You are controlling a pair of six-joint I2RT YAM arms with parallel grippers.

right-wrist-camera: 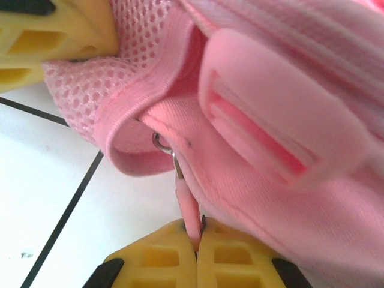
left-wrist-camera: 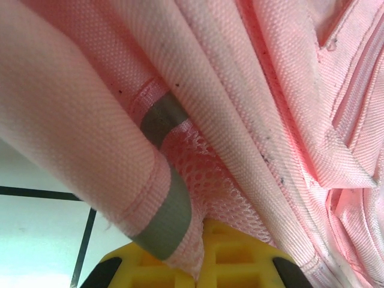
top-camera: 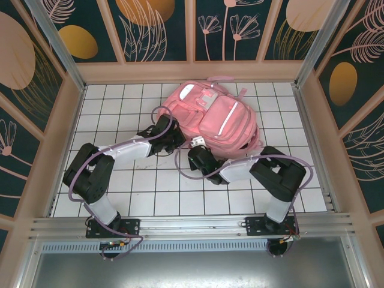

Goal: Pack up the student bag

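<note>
One white-tiled bench [top-camera: 120,108] carries everything you are working with. Toward its far side, a little right of centre, the student bag [top-camera: 219,117] lies flat with its front pockets up and its white patch at the far-left end. Your left arm [top-camera: 120,150] and right arm [top-camera: 252,168] both reach in from the near edge and meet at the bag's near-left edge, close together.

Your left pincer [left-wrist-camera: 201,270] is closed tight on the bag, with a fold of pink fabric and mesh running down between its yellow fingers [left-wrist-camera: 240,261]. A rolled strap edge just above it carries a grey strip [left-wrist-camera: 165,219].

Your right pincer [right-wrist-camera: 197,249] is also closed, its fingers meeting on the thin pink zipper pull [right-wrist-camera: 187,207], which runs up taut to a small metal ring [right-wrist-camera: 161,143] at the bag's seam. A pink plastic buckle [right-wrist-camera: 270,120] sits just right of that ring, and mesh fabric [right-wrist-camera: 90,84] is to its left, held up off the bench by your left pincer.
</note>
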